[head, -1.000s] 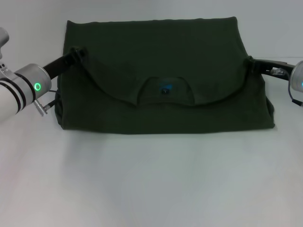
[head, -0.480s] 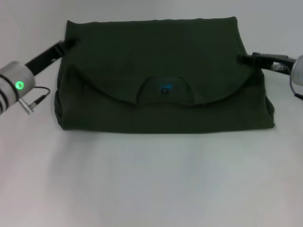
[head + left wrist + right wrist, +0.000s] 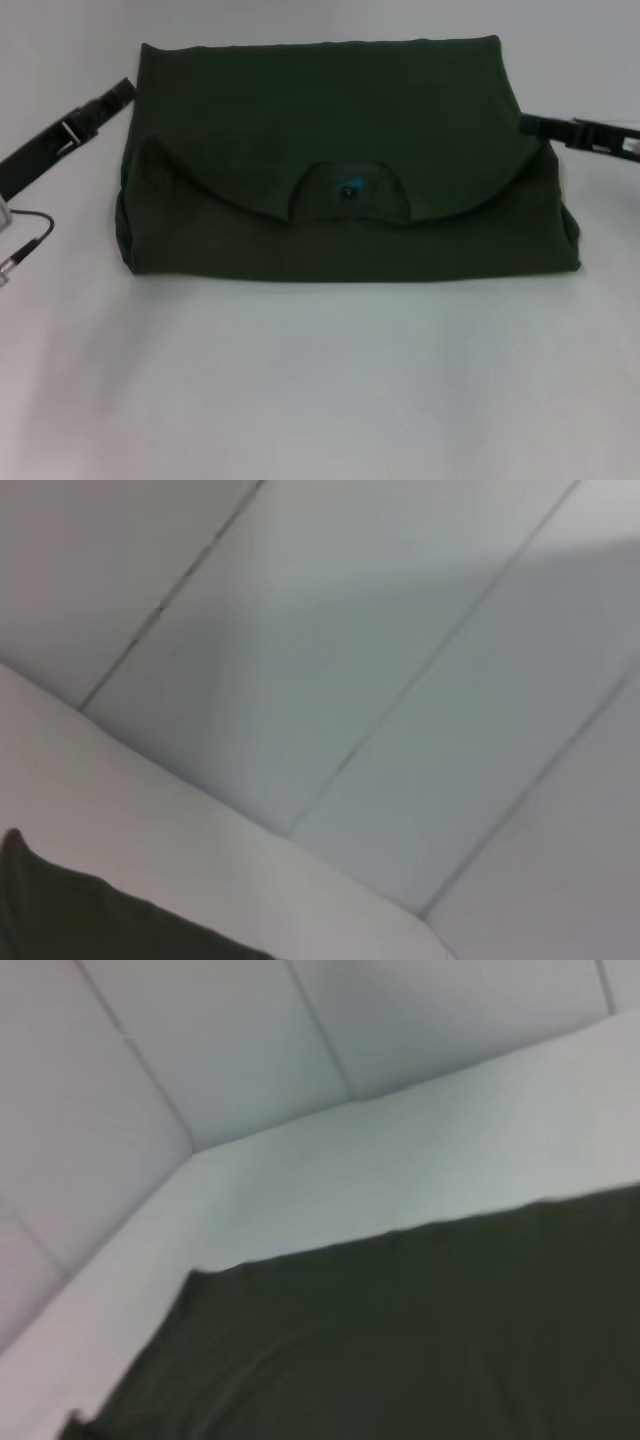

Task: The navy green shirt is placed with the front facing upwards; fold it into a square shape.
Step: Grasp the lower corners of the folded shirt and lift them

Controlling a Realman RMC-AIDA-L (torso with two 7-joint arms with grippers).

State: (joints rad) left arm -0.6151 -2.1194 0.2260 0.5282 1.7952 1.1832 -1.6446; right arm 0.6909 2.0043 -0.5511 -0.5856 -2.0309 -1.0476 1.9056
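Observation:
The navy green shirt (image 3: 340, 150) lies on the white table as a wide folded block. Its top part is folded down toward me in a curved flap. The collar opening with a small blue label (image 3: 349, 186) shows at the middle. My left gripper (image 3: 122, 92) hangs just off the shirt's far left corner, apart from the cloth. Beside the shirt's right edge is my right gripper (image 3: 528, 124), holding nothing. The left wrist view catches only a dark corner of the shirt (image 3: 60, 920). A broad stretch of the shirt (image 3: 400, 1340) fills the right wrist view.
The white table (image 3: 320, 380) stretches bare in front of the shirt. A thin cable with a plug (image 3: 25, 245) dangles from my left arm at the left edge. Grey wall panels (image 3: 400, 630) stand behind the table.
Both grippers have let go of the folded-down flap's corners and drawn outward, left arm to the left and back, right arm to the right. The shirt stays as folded.

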